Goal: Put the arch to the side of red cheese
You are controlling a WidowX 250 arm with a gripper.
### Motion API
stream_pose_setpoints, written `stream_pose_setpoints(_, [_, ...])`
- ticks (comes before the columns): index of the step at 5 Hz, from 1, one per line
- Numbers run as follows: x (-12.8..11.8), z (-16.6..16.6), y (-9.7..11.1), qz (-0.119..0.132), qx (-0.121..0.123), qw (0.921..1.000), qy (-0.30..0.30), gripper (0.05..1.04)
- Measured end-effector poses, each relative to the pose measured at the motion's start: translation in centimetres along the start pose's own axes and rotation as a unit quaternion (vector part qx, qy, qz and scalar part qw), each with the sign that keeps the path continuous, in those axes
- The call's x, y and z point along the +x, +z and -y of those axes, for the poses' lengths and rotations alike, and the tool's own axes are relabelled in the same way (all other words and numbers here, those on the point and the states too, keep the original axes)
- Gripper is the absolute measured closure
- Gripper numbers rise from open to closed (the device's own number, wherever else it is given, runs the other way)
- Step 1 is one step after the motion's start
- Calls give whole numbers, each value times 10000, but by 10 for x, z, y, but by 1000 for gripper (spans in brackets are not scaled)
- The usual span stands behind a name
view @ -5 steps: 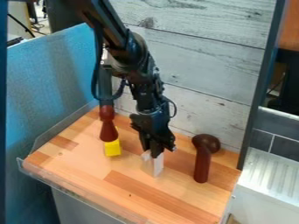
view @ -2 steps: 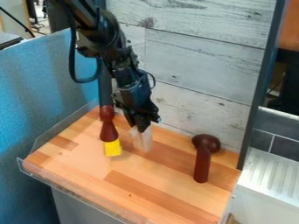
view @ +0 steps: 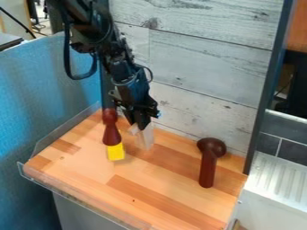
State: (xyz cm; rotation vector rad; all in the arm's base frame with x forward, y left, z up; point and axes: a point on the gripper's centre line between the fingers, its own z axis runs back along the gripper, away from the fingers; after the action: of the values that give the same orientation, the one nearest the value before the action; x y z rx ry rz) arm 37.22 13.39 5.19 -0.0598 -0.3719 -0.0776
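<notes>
The gripper (view: 144, 131) hangs over the back of the wooden surface, left of centre, with pale pieces at its lower end. To its left is a dark red tapered piece (view: 111, 135) with a rounded top, and a yellow block (view: 116, 152) meets its lower edge; whether it rests on the block I cannot tell. A dark red-brown piece (view: 207, 170), a rounded head above a straight shaft, sits at the right. Which of these is the arch and which the red cheese I cannot tell. Whether the gripper holds anything is unclear.
A clear low rim (view: 78, 200) edges the wooden surface (view: 150, 188) at the left and front. White-grey planks (view: 203, 63) rise behind, with a dark post (view: 264, 108) at the right. Beyond it stands a ribbed white unit (view: 273, 188).
The gripper has moved left and up, from between the red pieces to a place near the left one. The red pieces and the yellow block have stayed put.
</notes>
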Motion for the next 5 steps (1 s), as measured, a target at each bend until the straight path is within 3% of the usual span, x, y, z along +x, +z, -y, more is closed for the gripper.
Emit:
stream_pose_setpoints(1, [9,-6,0,93,83,9999,-90,894])
stream_pose_setpoints(4, [18,-12,-50,-330,176,9992,-129,894])
stream_pose_setpoints(5, [25,-18,-52,-354,250,9990,-48,835])
